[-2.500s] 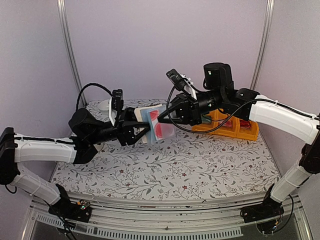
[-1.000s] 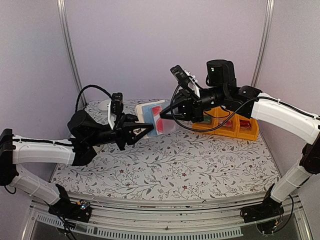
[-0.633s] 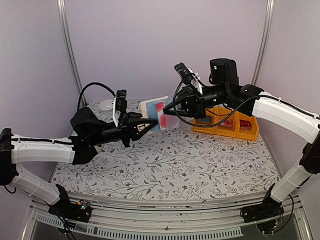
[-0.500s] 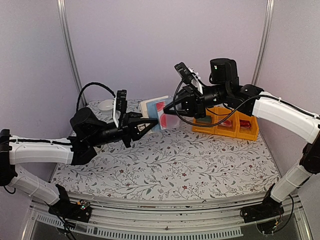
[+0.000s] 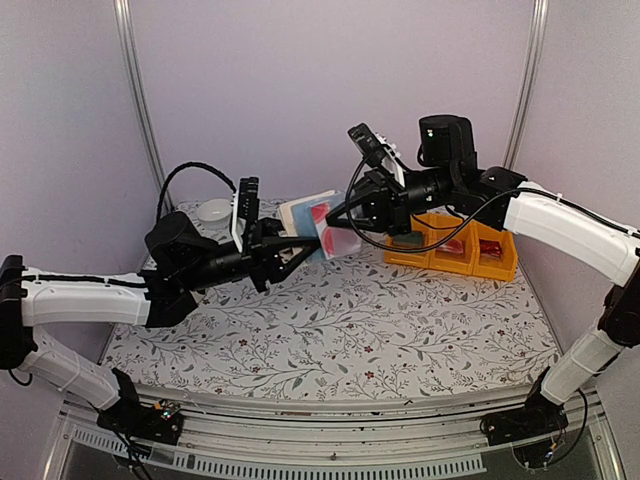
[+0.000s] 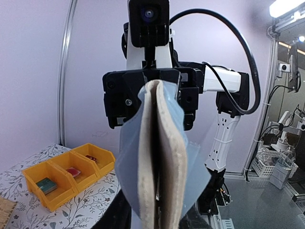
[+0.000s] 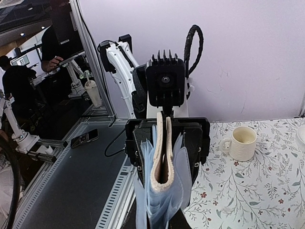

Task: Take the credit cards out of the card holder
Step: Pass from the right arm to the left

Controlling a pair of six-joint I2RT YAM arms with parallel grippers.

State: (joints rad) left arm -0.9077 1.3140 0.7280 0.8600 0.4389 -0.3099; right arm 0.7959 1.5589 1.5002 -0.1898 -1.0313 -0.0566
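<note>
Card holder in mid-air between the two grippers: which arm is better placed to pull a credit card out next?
Right, probably. The right gripper is shut on the card holder, holding it aloft; the left gripper is shut on its other edge, farther from the red-pink card.

— Is your left gripper [image 5: 288, 248] gripping?
— Yes, though the beige cloth folding card holder [image 6: 167, 157] hides my fingertips, its bottom cut off.
— The red-pink plastic card [image 5: 320, 213]?
— Mostly visible through its clear sleeve.
</note>
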